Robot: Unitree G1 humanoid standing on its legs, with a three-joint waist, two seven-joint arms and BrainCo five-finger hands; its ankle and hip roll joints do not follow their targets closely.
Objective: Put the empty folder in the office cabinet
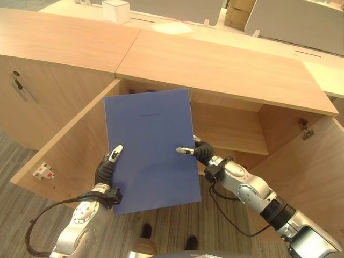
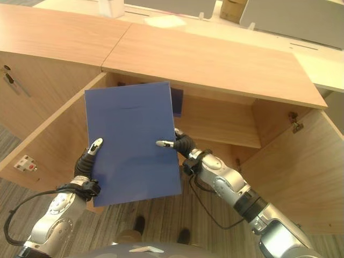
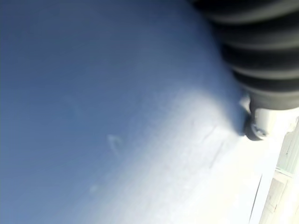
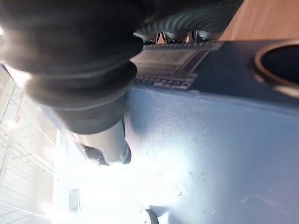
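wooden cabinet (image 1: 226, 67) with doors swung open, inner shelf (image 1: 228, 134) with another blue folder on it, maybe a white box (image 1: 116, 11) on the desk behind

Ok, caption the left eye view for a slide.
Both hands, left and right, hold a blue folder upright before the open cabinet.

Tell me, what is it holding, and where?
A flat blue folder, pinched by both hands: left hand on its left edge, right hand on its right edge.

Hand (image 4: 100, 140) apparently pinching blue folder (image 4: 219, 154)
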